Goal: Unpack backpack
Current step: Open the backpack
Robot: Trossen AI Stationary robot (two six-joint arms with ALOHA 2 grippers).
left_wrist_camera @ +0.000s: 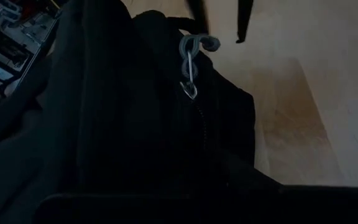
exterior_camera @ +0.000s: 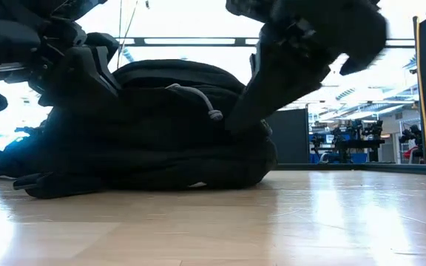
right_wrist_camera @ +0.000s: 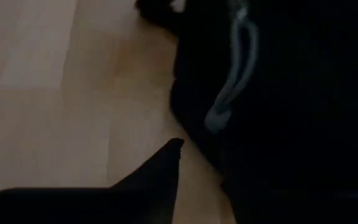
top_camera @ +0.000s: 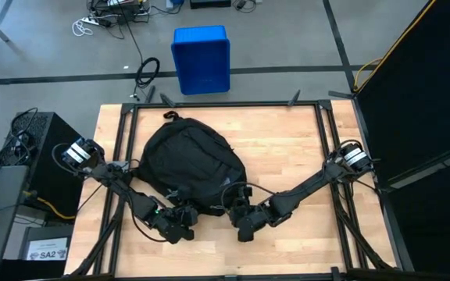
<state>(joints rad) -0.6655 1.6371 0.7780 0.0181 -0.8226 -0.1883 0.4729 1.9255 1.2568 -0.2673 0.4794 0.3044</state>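
Black backpack [top_camera: 190, 170] lying flat on the left-centre of the wooden table [top_camera: 303, 148], rounded top and carry loop toward the far edge, long axis running from far to near, base end facing both arms. Closed, by the look of it, with nothing yet taken out. Grey zipper pull [left_wrist_camera: 191, 65] seen close up from the left wrist, a second grey cord pull [right_wrist_camera: 232, 81] hanging on the dark fabric just ahead of the right wrist camera (possibly the same one as the looped cord [exterior_camera: 198, 100] visible on the pack's upper face from table height). Left gripper [top_camera: 176, 226] at the near-left corner of the pack, touching or just short of it; right gripper [top_camera: 244, 222] at the near-right corner, equally close. Pack therefore lying forward of and between the two, neither arm clearly nearer. Fingers of the left lost against black fabric, so impossible to tell whether spread or pressed together; those of the right slightly spread. Next move judged likely to hinge on one arm gripping a pull while the other steadies the base.
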